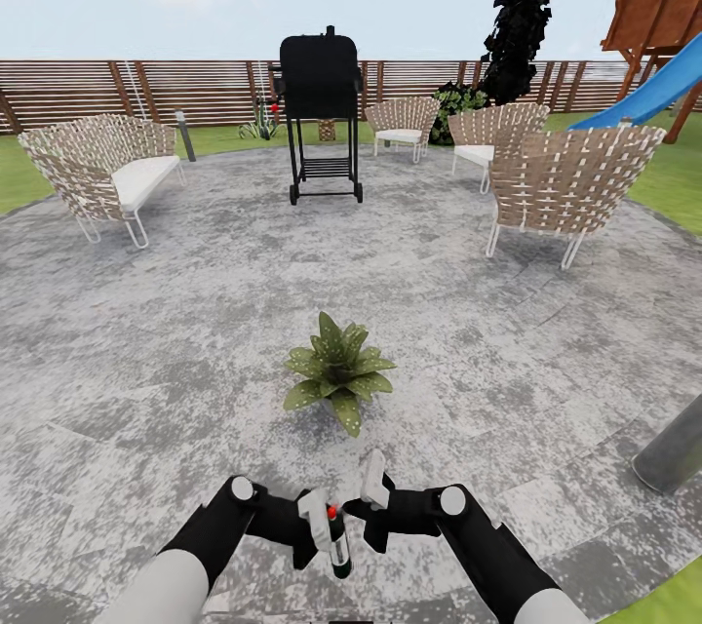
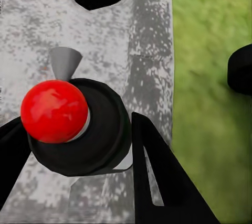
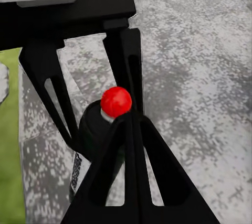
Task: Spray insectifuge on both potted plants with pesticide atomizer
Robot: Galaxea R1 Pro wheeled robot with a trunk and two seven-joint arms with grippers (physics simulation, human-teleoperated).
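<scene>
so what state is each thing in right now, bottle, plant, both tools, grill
slim dark bottle with red button: upright, held off the patio
left tool: shut on the bottle
right tool: beside the bottle's red button, open or shut unclear
green speckled potted plant: upright on grey stone patio
black grill: lid closed

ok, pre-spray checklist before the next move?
1. Pesticide atomizer held in left pincer: ok, fingers on both sides of the black cap.
2. Red button unobstructed on top: ok.
3. Right pincer near the button: ok, finger beside it; contact cannot tell.
4. Potted plant ahead on the patio: ok.
5. Nozzle aimed at the plant: cannot tell.
6. Second plant located: ok.
</scene>
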